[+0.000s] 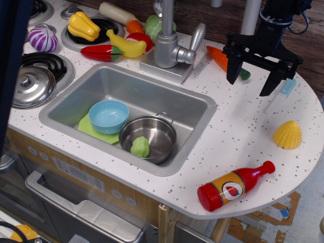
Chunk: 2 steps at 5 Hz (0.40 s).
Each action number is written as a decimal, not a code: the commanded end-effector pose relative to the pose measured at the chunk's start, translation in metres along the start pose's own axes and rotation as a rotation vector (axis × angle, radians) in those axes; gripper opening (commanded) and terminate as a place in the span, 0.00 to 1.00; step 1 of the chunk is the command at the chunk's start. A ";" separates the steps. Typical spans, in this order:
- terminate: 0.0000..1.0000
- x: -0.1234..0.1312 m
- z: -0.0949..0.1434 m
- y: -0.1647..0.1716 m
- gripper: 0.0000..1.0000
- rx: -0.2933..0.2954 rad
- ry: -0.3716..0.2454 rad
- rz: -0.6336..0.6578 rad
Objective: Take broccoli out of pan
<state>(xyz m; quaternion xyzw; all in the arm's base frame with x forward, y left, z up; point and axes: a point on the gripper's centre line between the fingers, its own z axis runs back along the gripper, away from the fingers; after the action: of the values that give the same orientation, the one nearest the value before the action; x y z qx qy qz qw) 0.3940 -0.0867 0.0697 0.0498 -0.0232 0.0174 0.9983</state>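
The broccoli [140, 147], a small light-green lumpy toy, lies inside the pan [154, 126], against its front wall. The pan is a round shiny steel pot with a small loop handle on its far rim, and it stands in the sink [195, 109] at the front right. My gripper [250, 86] is black, open and empty, with its fingers pointing down. It hangs above the counter at the back right, far from the pan and to its upper right.
A light-blue bowl [108, 116] on a lime-green mat [90, 126] sits left of the pan. The faucet [169, 40], a carrot [220, 57], a knife [281, 95], a yellow corn piece [287, 134], a ketchup bottle [234, 186] and a steel lid [31, 86] surround the sink.
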 end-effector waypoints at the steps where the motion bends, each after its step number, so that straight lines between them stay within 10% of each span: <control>1: 0.00 0.000 0.000 0.000 1.00 0.000 0.000 0.000; 2: 0.00 -0.015 0.009 0.042 1.00 0.107 0.019 0.036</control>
<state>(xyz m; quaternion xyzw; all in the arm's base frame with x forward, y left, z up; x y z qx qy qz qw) 0.3589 -0.0287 0.0525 0.1322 0.0343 0.0430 0.9897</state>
